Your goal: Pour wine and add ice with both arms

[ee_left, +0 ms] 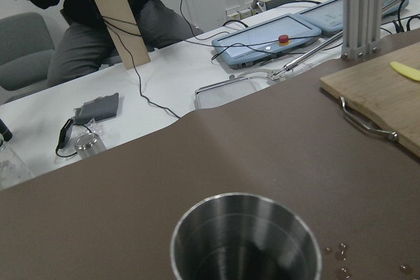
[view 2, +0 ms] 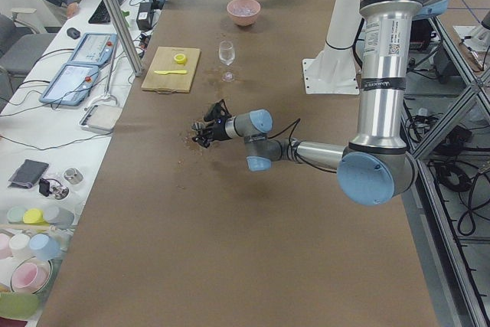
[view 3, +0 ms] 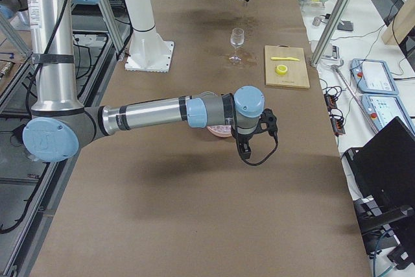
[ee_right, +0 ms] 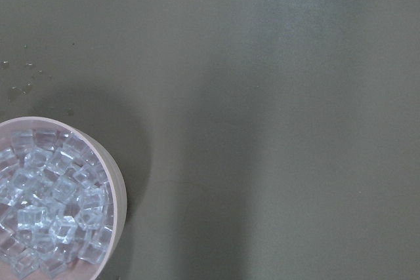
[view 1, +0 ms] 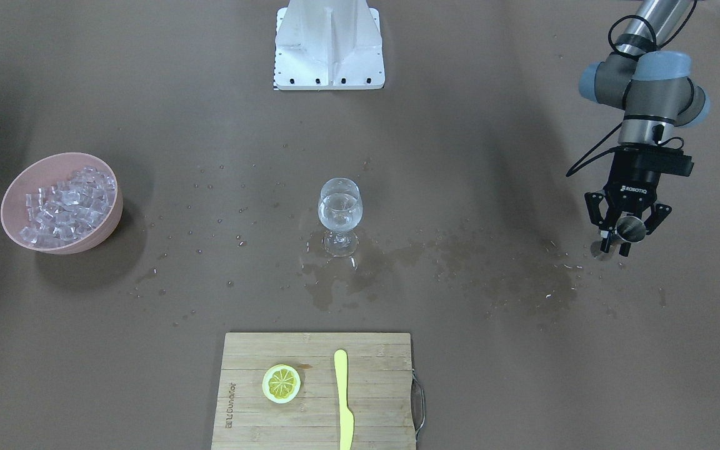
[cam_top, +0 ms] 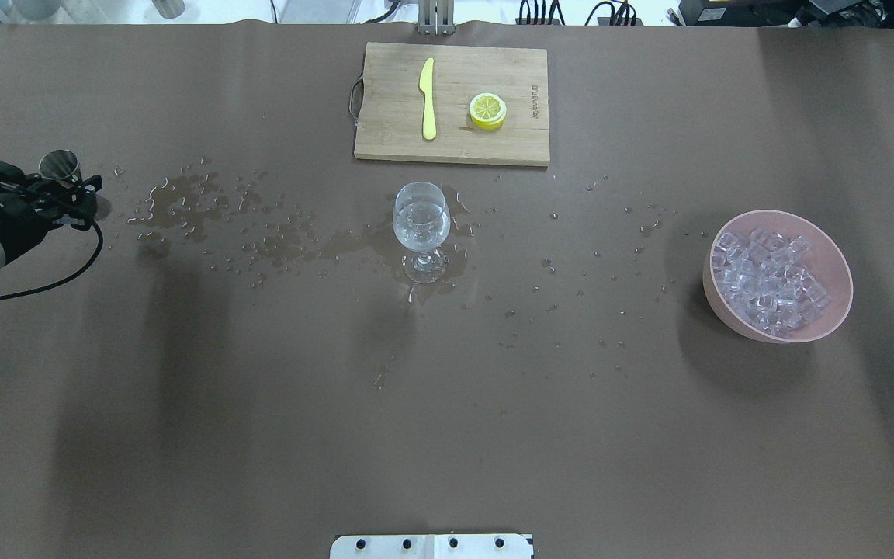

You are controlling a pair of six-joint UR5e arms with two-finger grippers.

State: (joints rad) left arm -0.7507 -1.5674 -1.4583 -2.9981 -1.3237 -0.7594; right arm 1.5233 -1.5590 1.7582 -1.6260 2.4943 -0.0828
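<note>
L claw (view 1: 619, 240) is closed on a steel cup (view 1: 633, 229), one finger on either side. The cup is upright w/ its mouth up. L wrist cam looks down into it: dark inside, can't tell if it holds liquid. The cup base is clear of the table (view 1: 522, 94).

The wine (view 1: 339, 212) sits in the glass (view 1: 340, 244), well apart from L claw, off to its R toward table centre. The glass is upright and partly full. Wet patches (view 1: 522, 284) and drops cover the table btwn L claw and glass, and around the glass foot.

R claw (view 3: 244, 150) shows only in the R side view, pointing down; it is open. The ice (view 1: 69, 203) fills a pink bowl (view 1: 109, 226) just beside R claw. That wrist partly hides the bowl in the side view, and R wrist cam has it at its lower-left corner.

The board (view 1: 316, 362) lies beyond the glass on the operators' side, away from both claws. A lemon half (view 1: 281, 382) and a yellow knife (view 1: 342, 400) lie on it side by side, not touching. White stand (view 1: 329, 50) is at the robot's edge.
</note>
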